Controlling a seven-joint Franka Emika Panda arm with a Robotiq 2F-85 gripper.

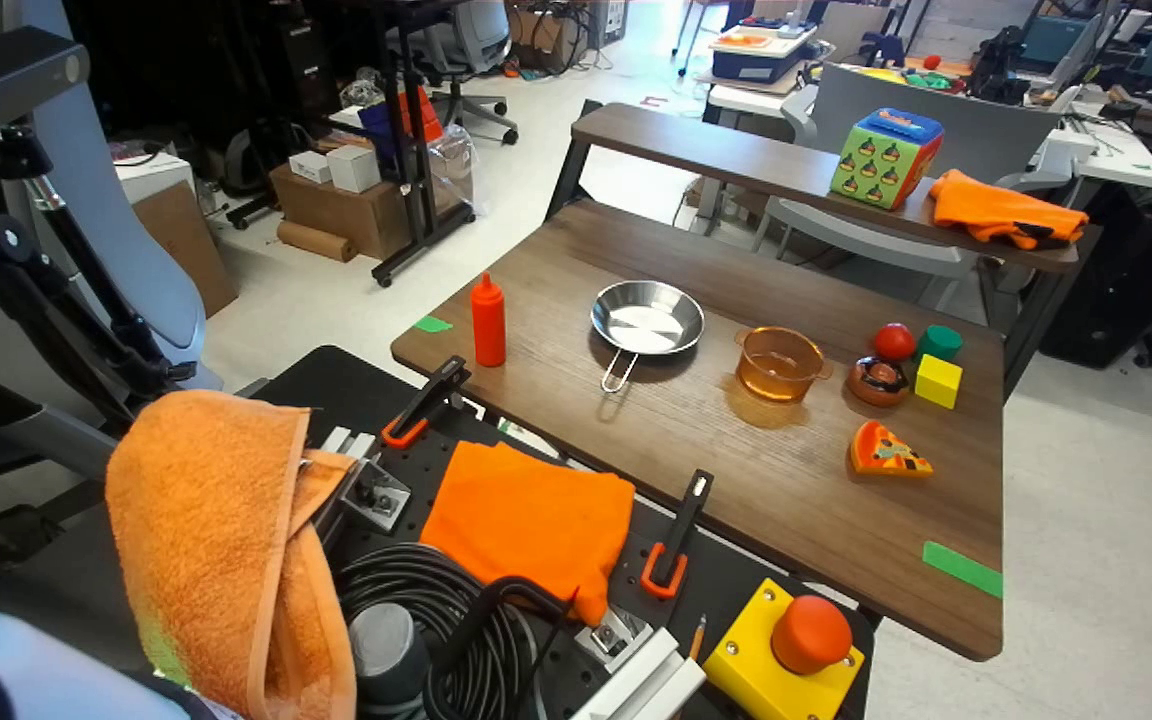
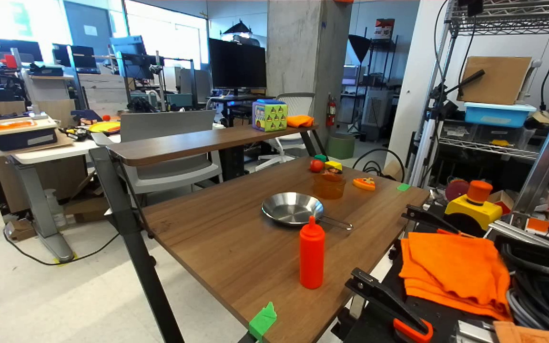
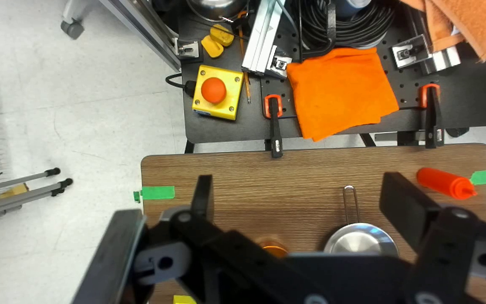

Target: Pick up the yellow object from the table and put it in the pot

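The yellow object (image 1: 938,381) is a small yellow block on the wooden table, close beside a round brown item. It also shows in an exterior view (image 2: 333,165), partly behind that item, and its edge shows at the bottom of the wrist view (image 3: 184,299). The pot (image 1: 781,365) is a translucent amber container with small side handles, between the silver pan and the block. It also shows in an exterior view (image 2: 329,186); in the wrist view (image 3: 274,250) my gripper hides most of it. My gripper (image 3: 298,175) is wide open with nothing between its fingers, high above the table.
The silver pan (image 1: 647,318) and red bottle (image 1: 489,322) stand to one side of the pot. A brown round item (image 1: 877,382), red ball (image 1: 894,342) and green cylinder (image 1: 940,343) crowd the block. A pizza wedge (image 1: 888,452) lies nearby. A raised shelf (image 1: 706,142) runs along one long side.
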